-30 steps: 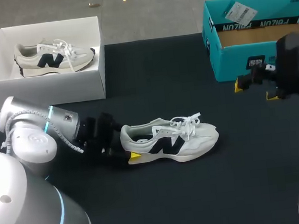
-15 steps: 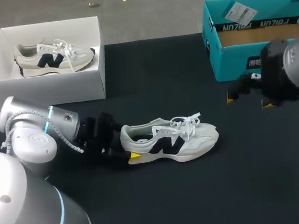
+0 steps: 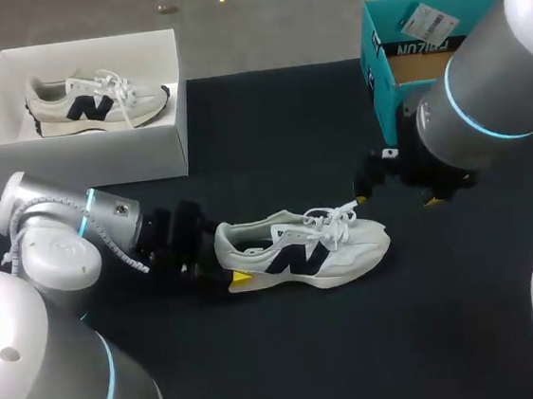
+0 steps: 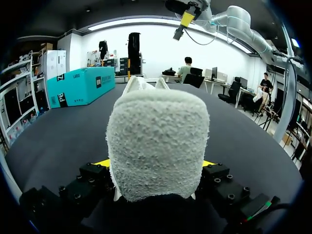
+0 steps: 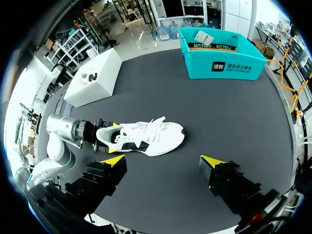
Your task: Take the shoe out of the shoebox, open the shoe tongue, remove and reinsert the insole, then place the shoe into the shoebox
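Shoe (image 3: 300,248) heel sits clamped in left tool (image 3: 224,266).

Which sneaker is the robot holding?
The sneaker on the black table, heel clamped between the left fingers; the other sneaker sits in the white box.

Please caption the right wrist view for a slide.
Open right gripper hovers over white sneaker; left gripper grips its heel.

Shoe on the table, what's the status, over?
Left gripper shut on shoe heel. Right gripper open, hovering near toe. Shoe upright, outside teal shoebox. Nothing blocking.
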